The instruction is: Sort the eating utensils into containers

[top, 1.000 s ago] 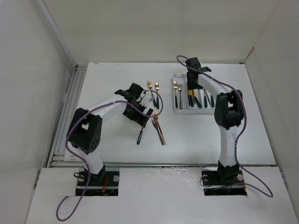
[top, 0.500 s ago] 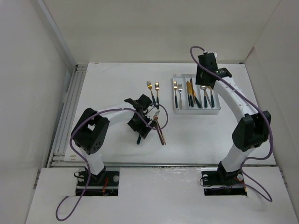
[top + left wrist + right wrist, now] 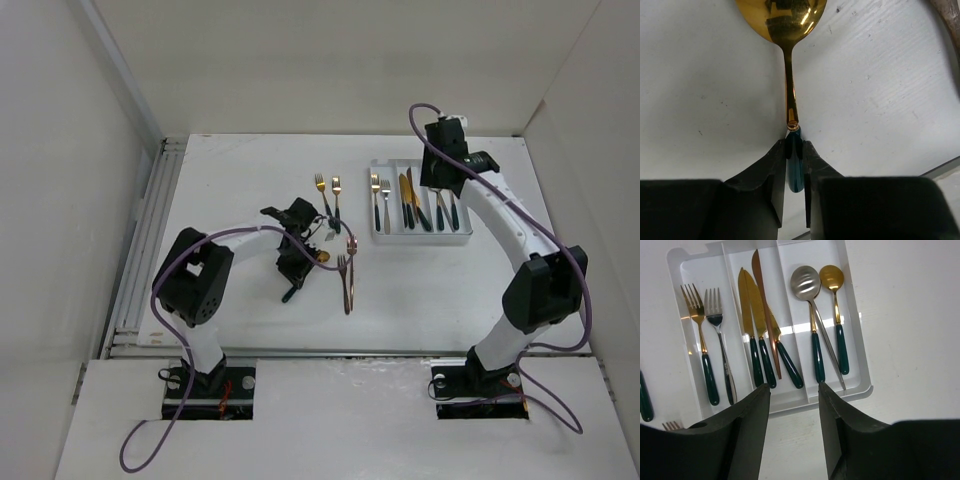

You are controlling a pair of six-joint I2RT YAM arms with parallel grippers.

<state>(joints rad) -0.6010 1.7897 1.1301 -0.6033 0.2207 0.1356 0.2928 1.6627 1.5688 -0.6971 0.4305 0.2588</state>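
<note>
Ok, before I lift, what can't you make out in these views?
- Left wrist: gold spoon with dark green handle, bowl cut off by the top edge, handle end visible between the left jaws.
- Right wrist: white plastic three-compartment tray, lower-left corner hidden behind the right jaws.

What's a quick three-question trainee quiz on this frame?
1. True or false: the left gripper is shut on the gold spoon's handle.
2. In the right wrist view, which tray compartment holds the silver spoon? A left, B middle, C right.
3. How many forks lie in the tray?
Key: 1 true; 2 C; 3 two.
</note>
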